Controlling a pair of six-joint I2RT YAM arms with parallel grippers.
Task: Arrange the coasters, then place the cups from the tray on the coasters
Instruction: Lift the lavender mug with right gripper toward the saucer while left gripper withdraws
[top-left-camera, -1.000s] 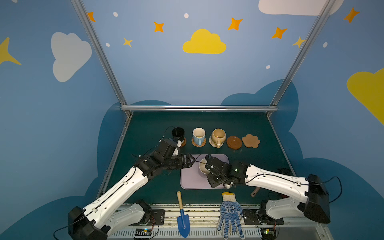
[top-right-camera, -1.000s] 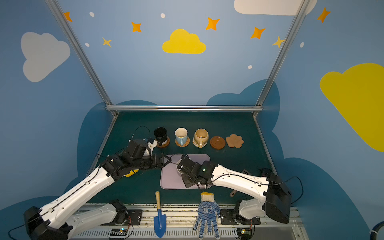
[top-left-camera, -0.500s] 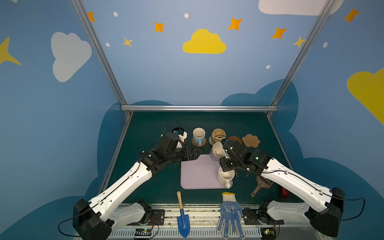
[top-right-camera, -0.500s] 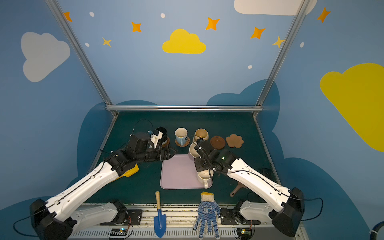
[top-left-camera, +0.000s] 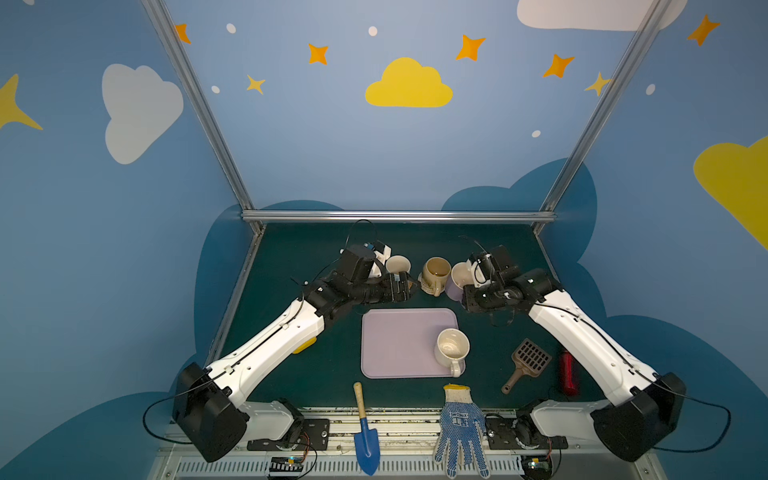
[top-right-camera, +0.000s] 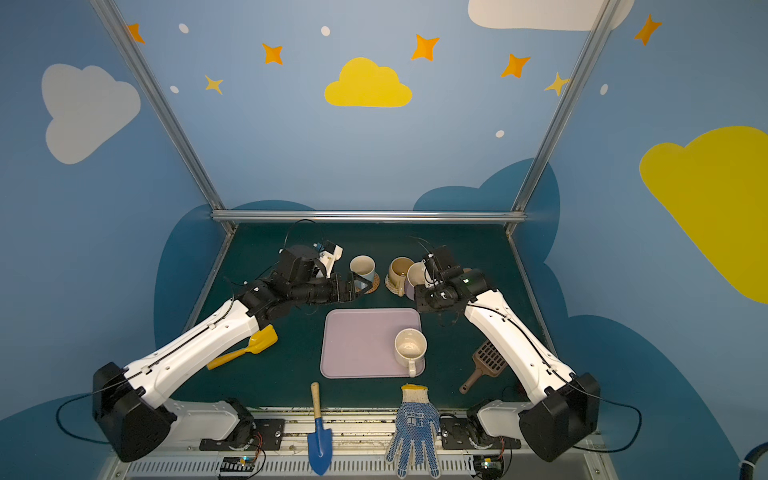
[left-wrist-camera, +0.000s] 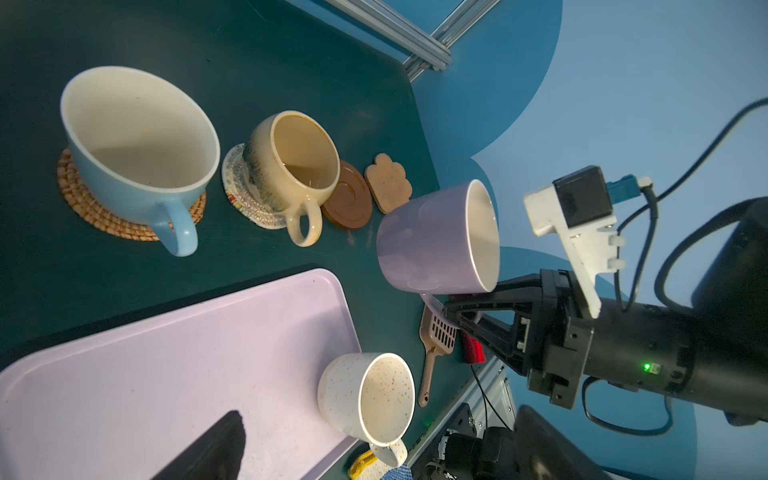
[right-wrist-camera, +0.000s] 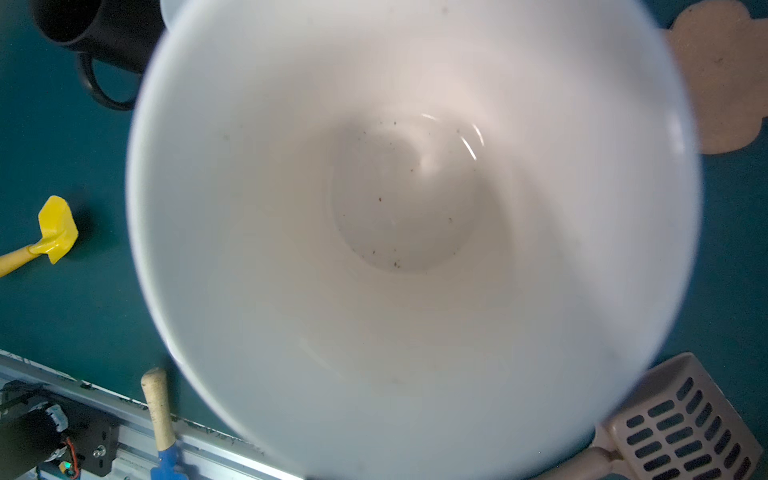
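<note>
My right gripper (left-wrist-camera: 446, 306) is shut on the handle of the lavender cup (top-left-camera: 457, 277), which hangs tilted in the air just in front of the empty dark-brown coaster (left-wrist-camera: 349, 199). The tan cloud coaster (left-wrist-camera: 388, 183) lies beside that disc. The cup's white inside (right-wrist-camera: 415, 208) fills the right wrist view. The light blue cup (top-left-camera: 398, 266) stands on the orange rattan coaster (left-wrist-camera: 83, 199), the tan-yellow cup (top-left-camera: 436, 272) on the pale woven one (left-wrist-camera: 239, 183). A speckled cream cup (top-left-camera: 452, 347) stands on the lavender-pink tray (top-left-camera: 395, 340). My left gripper (top-left-camera: 404, 286) is open beside the blue cup. The black cup (right-wrist-camera: 95, 25) shows only in the right wrist view.
Along the table's front edge lie a blue trowel (top-left-camera: 365, 436) and a dotted work glove (top-left-camera: 459, 428). A brown slotted scoop (top-left-camera: 528, 361) and a red object (top-left-camera: 567, 372) lie right of the tray. A yellow toy shovel (top-right-camera: 249, 347) lies under the left arm.
My right gripper has lifted the lavender cup off the tray and carried it back and right to the coaster row. The open left gripper has moved from the tray's edge back toward the blue cup.
</note>
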